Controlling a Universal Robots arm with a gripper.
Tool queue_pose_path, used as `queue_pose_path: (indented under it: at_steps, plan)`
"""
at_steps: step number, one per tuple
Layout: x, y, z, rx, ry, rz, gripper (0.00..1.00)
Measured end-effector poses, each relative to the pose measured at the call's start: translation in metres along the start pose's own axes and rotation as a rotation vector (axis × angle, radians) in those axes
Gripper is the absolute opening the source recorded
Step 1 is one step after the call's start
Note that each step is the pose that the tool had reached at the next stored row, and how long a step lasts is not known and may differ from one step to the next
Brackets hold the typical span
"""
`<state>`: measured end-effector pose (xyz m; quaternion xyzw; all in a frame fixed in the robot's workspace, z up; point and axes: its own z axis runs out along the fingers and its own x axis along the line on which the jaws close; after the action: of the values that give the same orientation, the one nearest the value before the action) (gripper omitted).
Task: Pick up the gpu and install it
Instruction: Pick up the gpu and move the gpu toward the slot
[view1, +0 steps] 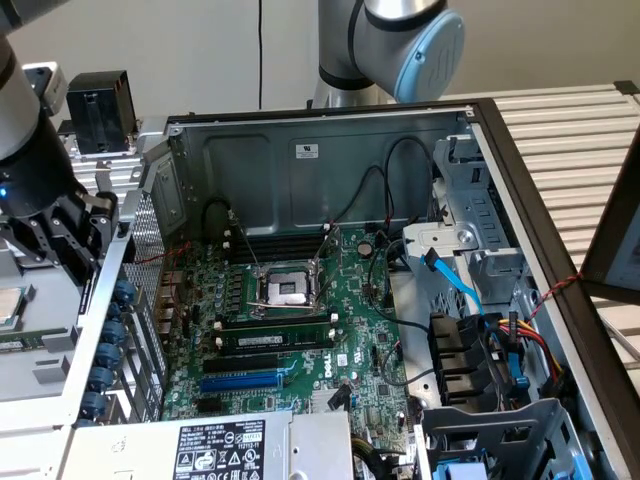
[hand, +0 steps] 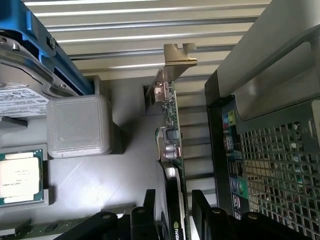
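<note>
The gpu stands on edge in a grey holder outside the computer case, its thin green board and black cooler block seen edge-on. A bent metal bracket caps its far end. My gripper is open and straddles the card's near end, one black finger on each side with a small gap to the card. In the exterior view my gripper hangs at the exterior view's left, just outside the case wall. The open case holds the green motherboard, with a blue slot near its front.
A loose CPU and a clear plastic block sit in the holder beside the card. The case's meshed rear panel stands close on the other side. A memory stick, cables and a drive cage fill the case.
</note>
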<state>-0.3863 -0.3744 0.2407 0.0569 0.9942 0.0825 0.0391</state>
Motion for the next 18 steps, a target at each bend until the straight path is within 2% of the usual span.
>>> queue_pose_path:
  at_steps: [18]
  plan:
    - [0.0039, 0.0017, 0.0082, 0.0021, -0.0086, 0.033, 0.42]
